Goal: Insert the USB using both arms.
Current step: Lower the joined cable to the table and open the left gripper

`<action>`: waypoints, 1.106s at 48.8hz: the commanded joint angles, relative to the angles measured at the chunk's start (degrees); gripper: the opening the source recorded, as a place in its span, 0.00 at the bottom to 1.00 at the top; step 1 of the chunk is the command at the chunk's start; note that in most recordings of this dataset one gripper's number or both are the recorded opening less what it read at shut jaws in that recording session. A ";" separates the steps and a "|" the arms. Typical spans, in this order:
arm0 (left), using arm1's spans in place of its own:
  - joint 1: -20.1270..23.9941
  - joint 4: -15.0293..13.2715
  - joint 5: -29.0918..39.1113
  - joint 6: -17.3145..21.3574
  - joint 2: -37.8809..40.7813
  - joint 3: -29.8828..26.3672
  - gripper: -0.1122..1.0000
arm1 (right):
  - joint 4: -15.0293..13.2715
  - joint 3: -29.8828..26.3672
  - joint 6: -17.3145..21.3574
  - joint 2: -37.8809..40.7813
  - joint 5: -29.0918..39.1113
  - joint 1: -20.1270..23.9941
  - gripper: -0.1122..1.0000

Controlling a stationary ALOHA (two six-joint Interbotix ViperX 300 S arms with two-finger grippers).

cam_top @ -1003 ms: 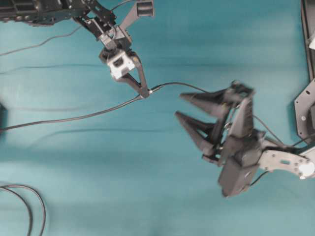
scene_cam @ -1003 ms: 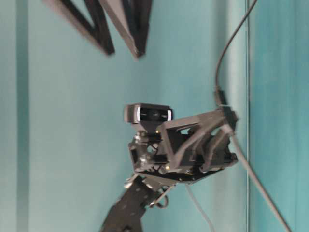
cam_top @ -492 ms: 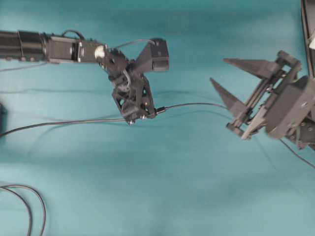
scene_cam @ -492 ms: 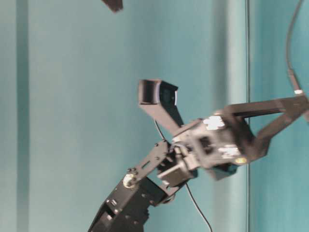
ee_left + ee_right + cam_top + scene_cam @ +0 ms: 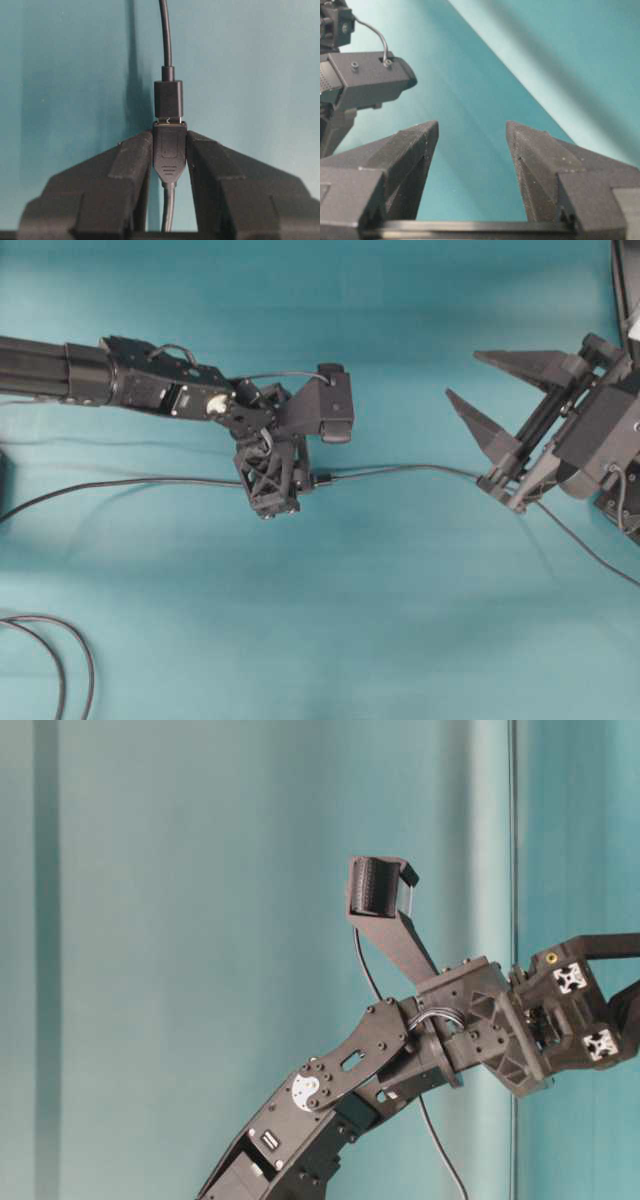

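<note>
Left jaws [image 5: 169,150] clamp boxy matte connector [image 5: 169,150]; right jaws [image 5: 472,142] apart.

No readable text, label, brand or number appears anywhere.

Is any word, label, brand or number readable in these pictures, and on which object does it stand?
No readable text in any view.
USB connector: only three small embossed lines, no letters.
Left arm: pale round spot, too small to read.

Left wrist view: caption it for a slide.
Left gripper clamps the joined connectors, jaws closed on the lower one, cable running up over teal cloth.
</note>
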State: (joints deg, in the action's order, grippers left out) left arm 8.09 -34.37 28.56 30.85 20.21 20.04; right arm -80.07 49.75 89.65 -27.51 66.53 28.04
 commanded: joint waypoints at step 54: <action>-6.59 0.18 -11.43 -8.17 -29.71 15.29 0.84 | 3.52 4.75 0.88 -9.67 -17.67 -7.82 0.72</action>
State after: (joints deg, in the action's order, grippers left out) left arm 2.46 -34.28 19.69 23.55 -5.71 34.37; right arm -76.64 54.40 90.00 -35.77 53.17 22.59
